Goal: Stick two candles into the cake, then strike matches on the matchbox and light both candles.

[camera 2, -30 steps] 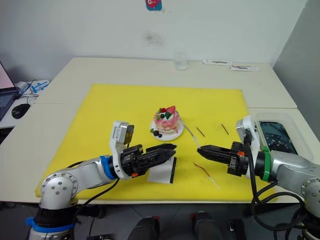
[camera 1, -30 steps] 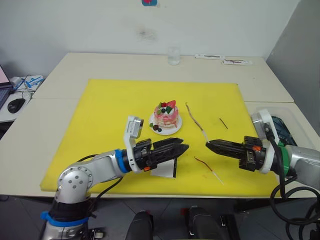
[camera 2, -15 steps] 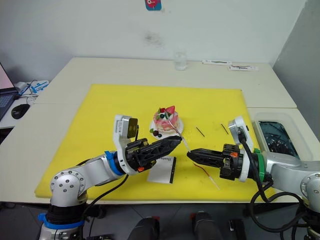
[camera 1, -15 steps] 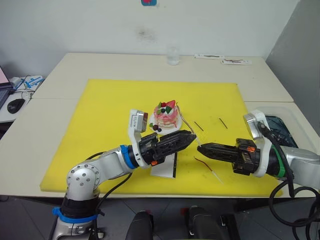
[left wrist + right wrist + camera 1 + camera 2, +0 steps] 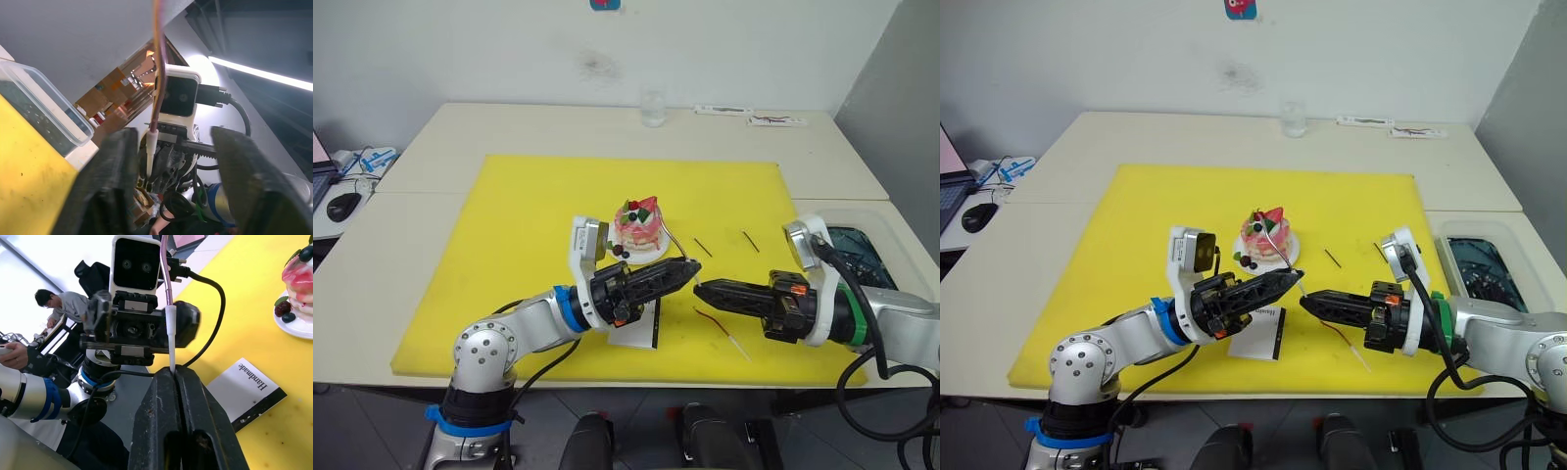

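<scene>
Between my two grippers, near mat's front edge: right gripper (image 5: 172,374) clamped on pale end of one candle (image 5: 166,293), which rises toward cake (image 5: 1266,235). Left gripper (image 5: 1295,277) fingers parted, tips at same candle. Matchbox (image 5: 1258,333) flat under left gripper. Second candle (image 5: 722,328) lying by front edge. Two matches (image 5: 703,247) right of cake, toward mat's right edge.

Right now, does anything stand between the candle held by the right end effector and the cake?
No loose object does. The right end effector grips the candle by its pale end. The left end effector is open around the candle's lower part, just in front of the cake.
</scene>
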You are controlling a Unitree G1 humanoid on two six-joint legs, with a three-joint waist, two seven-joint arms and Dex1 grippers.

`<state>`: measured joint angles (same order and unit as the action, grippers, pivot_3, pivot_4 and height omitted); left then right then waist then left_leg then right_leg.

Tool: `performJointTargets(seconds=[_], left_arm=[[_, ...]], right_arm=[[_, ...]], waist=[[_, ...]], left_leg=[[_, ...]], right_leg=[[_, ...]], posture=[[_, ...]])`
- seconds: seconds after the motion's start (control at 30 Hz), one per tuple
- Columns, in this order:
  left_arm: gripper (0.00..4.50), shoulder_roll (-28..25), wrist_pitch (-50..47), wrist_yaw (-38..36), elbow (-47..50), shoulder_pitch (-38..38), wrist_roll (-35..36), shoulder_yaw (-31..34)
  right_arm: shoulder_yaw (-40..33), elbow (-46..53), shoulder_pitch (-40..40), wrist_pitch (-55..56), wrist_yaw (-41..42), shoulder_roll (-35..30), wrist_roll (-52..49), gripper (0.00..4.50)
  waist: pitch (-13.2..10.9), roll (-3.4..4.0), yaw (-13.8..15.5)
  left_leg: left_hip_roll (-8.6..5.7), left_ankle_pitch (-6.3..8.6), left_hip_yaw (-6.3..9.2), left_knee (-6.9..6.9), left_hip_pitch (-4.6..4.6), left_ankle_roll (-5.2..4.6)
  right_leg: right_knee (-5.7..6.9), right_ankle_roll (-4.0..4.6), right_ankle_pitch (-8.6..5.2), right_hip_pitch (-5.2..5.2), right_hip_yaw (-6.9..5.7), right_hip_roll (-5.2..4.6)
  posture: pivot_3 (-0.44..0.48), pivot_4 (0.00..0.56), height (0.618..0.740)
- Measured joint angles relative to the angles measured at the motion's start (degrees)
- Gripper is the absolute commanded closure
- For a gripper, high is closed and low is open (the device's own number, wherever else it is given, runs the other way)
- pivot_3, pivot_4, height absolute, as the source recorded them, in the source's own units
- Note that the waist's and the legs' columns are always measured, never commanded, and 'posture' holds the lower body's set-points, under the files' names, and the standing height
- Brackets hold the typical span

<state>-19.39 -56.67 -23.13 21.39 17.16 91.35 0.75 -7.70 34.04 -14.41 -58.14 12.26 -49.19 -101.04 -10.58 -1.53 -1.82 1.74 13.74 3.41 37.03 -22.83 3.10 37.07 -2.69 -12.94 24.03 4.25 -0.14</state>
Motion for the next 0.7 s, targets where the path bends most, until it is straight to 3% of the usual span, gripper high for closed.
performJointTargets(seconds=[0.13, 0.43, 0.7], left_arm=[[4.37, 0.8, 0.1, 0.0, -1.1, 0.0, -0.5, -0.5], [4.44, 1.1, 0.6, 0.0, -1.4, 0.0, -0.8, -0.5], [4.50, 0.6, 2.1, 0.0, -0.7, 0.0, -2.0, -0.3]], right_arm=[[0.3, 0.1, -0.3, 0.4, 0.1, -0.4, -1.4, 4.50], [1.9, -0.3, -1.2, 1.5, 0.1, -1.0, -1.6, 4.50], [1.9, -1.8, -1.5, 1.5, 0.8, -2.9, -0.5, 1.86]], waist=[[0.0, 0.00, 0.0], [0.0, 0.00, 0.0], [0.0, 0.00, 0.0]], left_leg=[[0.00, 0.00, 0.01, -0.01, -0.01, 0.00], [0.00, 0.00, 0.01, -0.02, -0.03, 0.00], [0.00, 0.00, 0.01, -0.03, -0.05, 0.00]], right_leg=[[-0.01, 0.00, 0.00, 0.01, 0.00, 0.00], [-0.04, 0.00, 0.00, 0.02, 0.00, 0.00], [-0.07, 0.00, 0.00, 0.04, 0.00, 0.00]], posture=[[0.000, 0.150, 0.740], [0.000, 0.150, 0.740], [0.000, 0.150, 0.740]])
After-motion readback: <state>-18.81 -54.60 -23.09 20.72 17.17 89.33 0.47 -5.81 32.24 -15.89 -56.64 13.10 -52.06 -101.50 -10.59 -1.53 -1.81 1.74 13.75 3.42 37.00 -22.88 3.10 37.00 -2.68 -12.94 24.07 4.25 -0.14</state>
